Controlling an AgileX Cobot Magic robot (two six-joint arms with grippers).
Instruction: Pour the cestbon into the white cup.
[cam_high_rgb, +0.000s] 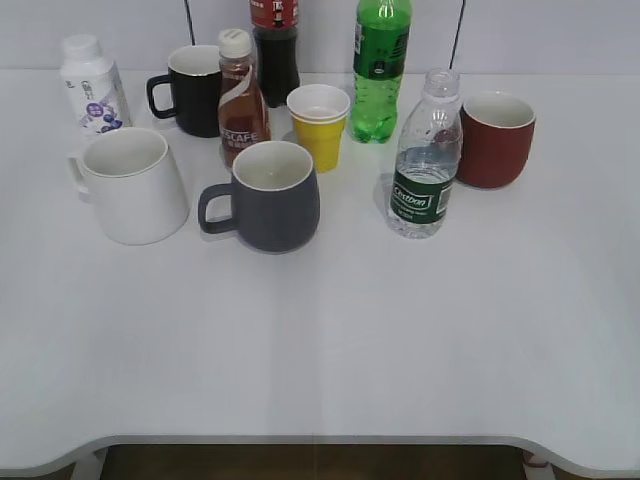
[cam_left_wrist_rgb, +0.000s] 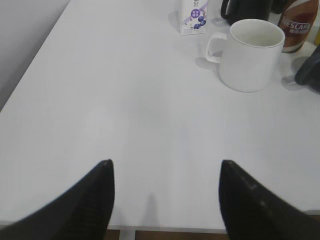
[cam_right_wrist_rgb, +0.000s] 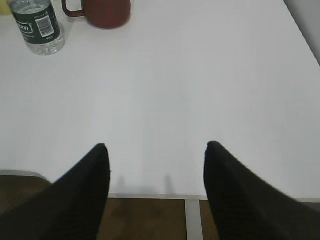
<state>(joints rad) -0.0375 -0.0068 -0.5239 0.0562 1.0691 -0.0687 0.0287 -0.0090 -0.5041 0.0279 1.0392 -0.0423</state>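
The cestbon (cam_high_rgb: 426, 165) is a clear ribbed bottle with a dark green label and no cap. It stands upright right of centre, next to a red mug. Its lower part shows at the top left of the right wrist view (cam_right_wrist_rgb: 37, 26). The white cup (cam_high_rgb: 133, 185) stands upright at the left, handle to the left; it also shows in the left wrist view (cam_left_wrist_rgb: 252, 54). My left gripper (cam_left_wrist_rgb: 165, 167) is open and empty over the front left of the table. My right gripper (cam_right_wrist_rgb: 156, 150) is open and empty near the front edge. Neither gripper shows in the exterior view.
A grey mug (cam_high_rgb: 272, 196), a yellow paper cup (cam_high_rgb: 319, 124), a Nescafe bottle (cam_high_rgb: 242, 98), a black mug (cam_high_rgb: 192, 90), a dark cola bottle (cam_high_rgb: 275, 45), a green soda bottle (cam_high_rgb: 380, 65), a red mug (cam_high_rgb: 496, 138) and a small white bottle (cam_high_rgb: 92, 83) crowd the back. The table's front edge (cam_high_rgb: 320, 440) is near.
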